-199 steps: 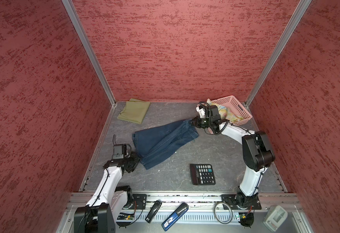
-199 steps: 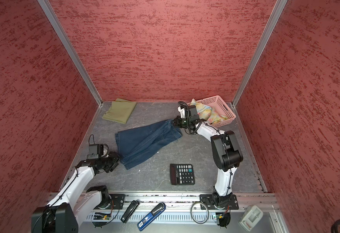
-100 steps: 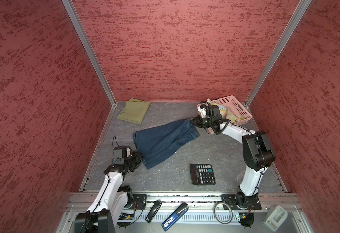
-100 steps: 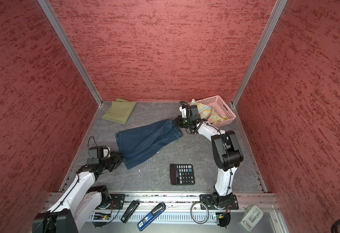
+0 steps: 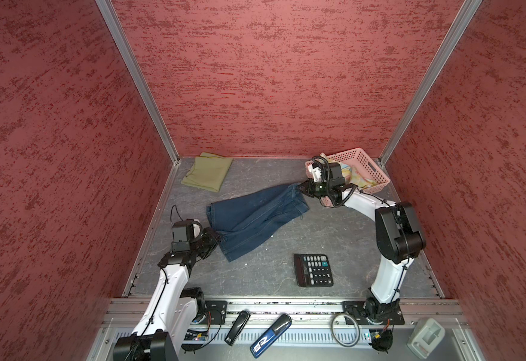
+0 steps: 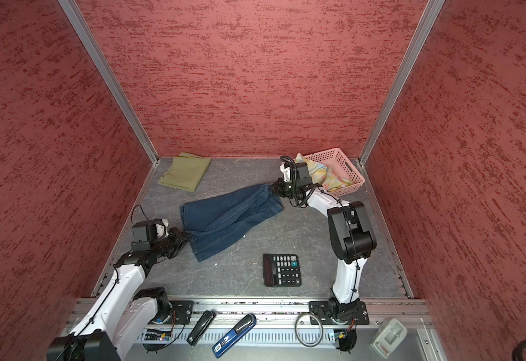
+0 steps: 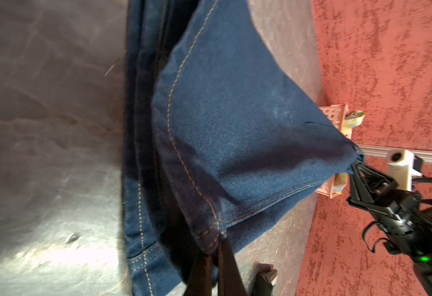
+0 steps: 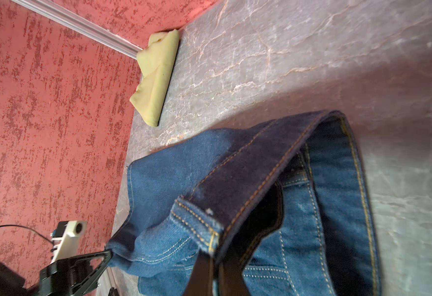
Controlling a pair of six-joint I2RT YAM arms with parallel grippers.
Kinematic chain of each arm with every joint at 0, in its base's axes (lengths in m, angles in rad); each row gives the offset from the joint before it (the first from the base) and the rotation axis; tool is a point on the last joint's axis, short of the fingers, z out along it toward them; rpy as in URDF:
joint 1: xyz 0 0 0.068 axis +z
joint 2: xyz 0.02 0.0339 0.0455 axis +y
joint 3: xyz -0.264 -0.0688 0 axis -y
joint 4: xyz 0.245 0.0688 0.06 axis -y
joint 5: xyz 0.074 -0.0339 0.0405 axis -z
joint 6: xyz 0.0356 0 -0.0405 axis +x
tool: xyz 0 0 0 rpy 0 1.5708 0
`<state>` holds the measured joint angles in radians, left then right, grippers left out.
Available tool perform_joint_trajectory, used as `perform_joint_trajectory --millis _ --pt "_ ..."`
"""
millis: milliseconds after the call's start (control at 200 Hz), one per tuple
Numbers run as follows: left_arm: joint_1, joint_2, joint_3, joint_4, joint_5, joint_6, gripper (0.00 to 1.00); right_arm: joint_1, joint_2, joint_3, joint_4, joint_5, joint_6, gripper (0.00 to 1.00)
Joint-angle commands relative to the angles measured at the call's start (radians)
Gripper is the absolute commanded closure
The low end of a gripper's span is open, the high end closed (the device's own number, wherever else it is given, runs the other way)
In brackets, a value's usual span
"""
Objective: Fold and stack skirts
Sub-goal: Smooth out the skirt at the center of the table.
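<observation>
The dark blue denim skirt (image 5: pixel 255 215) lies stretched across the middle of the grey floor. My left gripper (image 5: pixel 219 238) is shut on its near left hem corner, which shows pinched between the dark fingers in the left wrist view (image 7: pixel 216 251). My right gripper (image 5: pixel 299 187) is shut on the waistband at the far right end, by a belt loop (image 8: pixel 197 225). The olive-green skirt (image 5: pixel 207 172) lies folded in the far left corner. The pastel floral skirt (image 5: pixel 360 175) sits bunched in the pink basket (image 5: pixel 371 162).
A black calculator (image 5: pixel 313 270) lies on the floor at the near right. Red walls close in three sides. Small tools lie on the metal rail (image 5: pixel 286 308) in front. The basket stands just behind my right wrist.
My left gripper has slid forward onto the denim hem corner and shut on it. The right gripper has kept its grip on the waistband.
</observation>
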<state>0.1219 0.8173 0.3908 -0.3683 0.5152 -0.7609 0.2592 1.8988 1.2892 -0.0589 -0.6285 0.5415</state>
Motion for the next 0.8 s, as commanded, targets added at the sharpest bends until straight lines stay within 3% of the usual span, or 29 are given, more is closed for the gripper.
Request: perform_joint_trajectory --millis 0,170,381,796 --pt "0.034 -0.039 0.053 -0.04 0.016 0.056 1.0 -0.033 0.016 0.061 0.004 0.006 -0.036 1.0" --pt "0.1 -0.094 0.059 -0.086 0.069 0.077 1.0 -0.063 0.021 0.082 -0.02 -0.009 -0.08 1.0" --pt "0.099 -0.17 -0.014 -0.078 0.083 0.059 1.0 -0.067 -0.024 0.02 -0.023 -0.048 -0.165 1.0" --pt "-0.06 -0.386 -0.203 -0.115 -0.038 -0.013 1.0 -0.066 -0.106 -0.261 0.097 0.016 -0.218 1.0"
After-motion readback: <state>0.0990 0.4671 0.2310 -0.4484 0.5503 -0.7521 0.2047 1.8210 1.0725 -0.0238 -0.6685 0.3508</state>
